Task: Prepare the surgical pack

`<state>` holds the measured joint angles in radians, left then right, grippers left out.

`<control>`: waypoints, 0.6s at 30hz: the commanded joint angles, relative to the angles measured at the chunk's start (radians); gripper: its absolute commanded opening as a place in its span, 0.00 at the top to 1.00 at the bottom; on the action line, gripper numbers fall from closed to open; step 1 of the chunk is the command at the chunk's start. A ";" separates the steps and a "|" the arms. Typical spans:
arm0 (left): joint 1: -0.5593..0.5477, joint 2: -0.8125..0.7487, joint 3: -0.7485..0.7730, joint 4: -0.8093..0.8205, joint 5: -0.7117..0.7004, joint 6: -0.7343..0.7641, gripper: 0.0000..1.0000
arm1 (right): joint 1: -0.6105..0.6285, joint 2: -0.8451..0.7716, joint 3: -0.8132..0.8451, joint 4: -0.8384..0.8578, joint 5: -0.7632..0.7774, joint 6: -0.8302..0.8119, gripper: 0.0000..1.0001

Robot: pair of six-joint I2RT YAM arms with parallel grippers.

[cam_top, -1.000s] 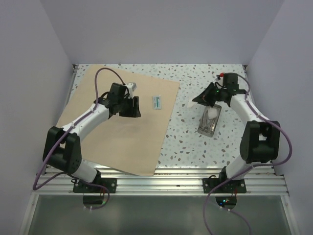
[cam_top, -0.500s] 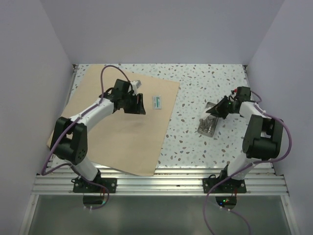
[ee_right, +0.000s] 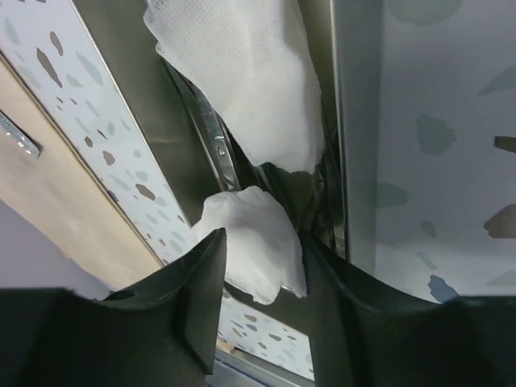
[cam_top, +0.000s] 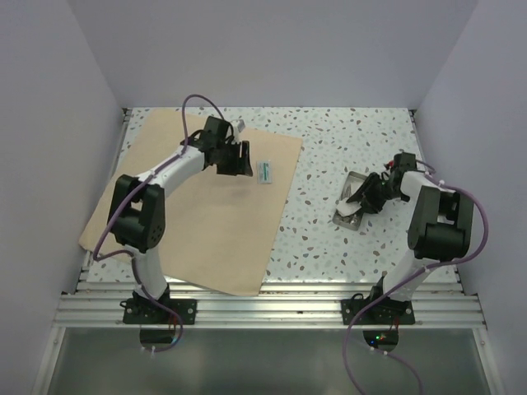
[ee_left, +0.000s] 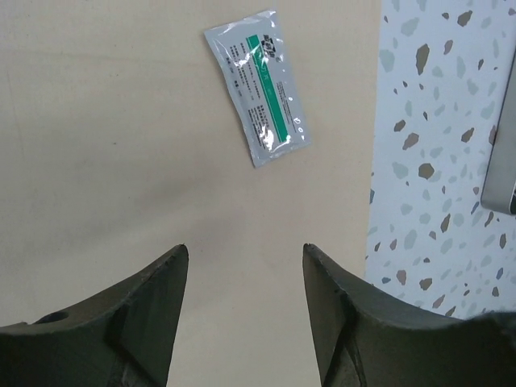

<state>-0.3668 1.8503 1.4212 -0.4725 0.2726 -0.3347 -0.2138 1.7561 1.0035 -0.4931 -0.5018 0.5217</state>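
Wide apart and empty, my left fingers (cam_top: 239,160) hang over the wrap sheet (cam_top: 198,230) near its far edge; my right fingers (cam_top: 366,197) reach into the steel tray (cam_top: 347,219). Left wrist: packet (ee_left: 258,85) ahead, sheet edge at right. Right wrist: fingers parted, gauze (ee_right: 254,242) between them, tray walls close.

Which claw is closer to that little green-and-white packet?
Left. The left claw is just short of the packet, over the sheet. The right claw is far off, at the tray.
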 commanded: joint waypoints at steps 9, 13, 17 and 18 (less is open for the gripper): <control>0.000 0.210 0.248 0.009 -0.136 -0.053 0.38 | -0.001 -0.105 0.162 -0.249 0.190 -0.098 0.32; -0.001 0.260 0.268 0.121 -0.110 -0.021 0.38 | 0.020 -0.155 0.224 -0.334 0.187 -0.111 0.28; 0.000 0.332 0.337 0.118 -0.068 0.005 0.38 | 0.068 -0.196 0.236 -0.358 0.157 -0.085 0.27; 0.000 0.352 0.379 0.103 -0.070 0.002 0.39 | 0.088 -0.204 0.233 -0.352 0.143 -0.077 0.27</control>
<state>-0.3672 2.1498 1.7016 -0.4129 0.1822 -0.3622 -0.1707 1.5940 1.2106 -0.7841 -0.3420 0.4404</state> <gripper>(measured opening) 0.620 0.725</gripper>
